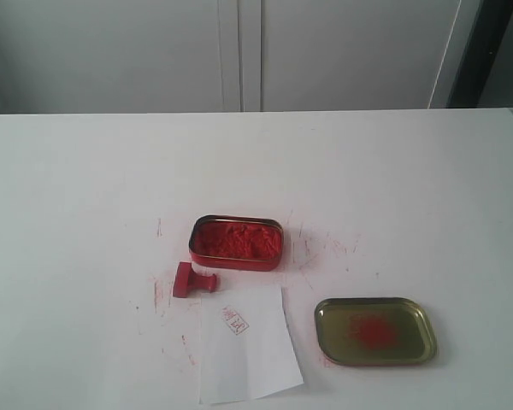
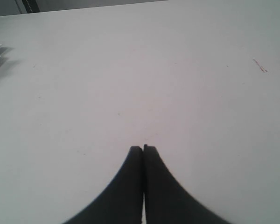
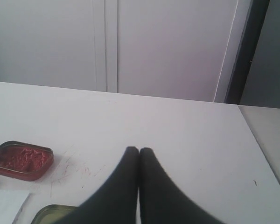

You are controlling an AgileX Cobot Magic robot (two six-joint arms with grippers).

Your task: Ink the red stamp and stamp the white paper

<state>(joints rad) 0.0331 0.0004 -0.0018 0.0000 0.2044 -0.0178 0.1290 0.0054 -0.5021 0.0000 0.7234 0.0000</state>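
Note:
The red stamp (image 1: 193,280) lies on its side on the table, just left of the white paper's top edge and in front of the red ink tin (image 1: 237,242). The white paper (image 1: 246,343) lies near the front edge and carries a small red square imprint (image 1: 235,321). Neither gripper shows in the exterior view. My left gripper (image 2: 143,148) is shut with nothing in it, over bare tabletop. My right gripper (image 3: 139,150) is shut and empty too, with the red ink tin (image 3: 21,160) and a corner of the white paper (image 3: 7,203) off to one side.
A gold-olive tin lid (image 1: 375,330) with a red smudge lies right of the paper; its rim (image 3: 53,213) shows by my right gripper. Faint red scratches (image 1: 312,246) mark the table around the tin. White cabinet doors (image 1: 239,51) stand behind the table.

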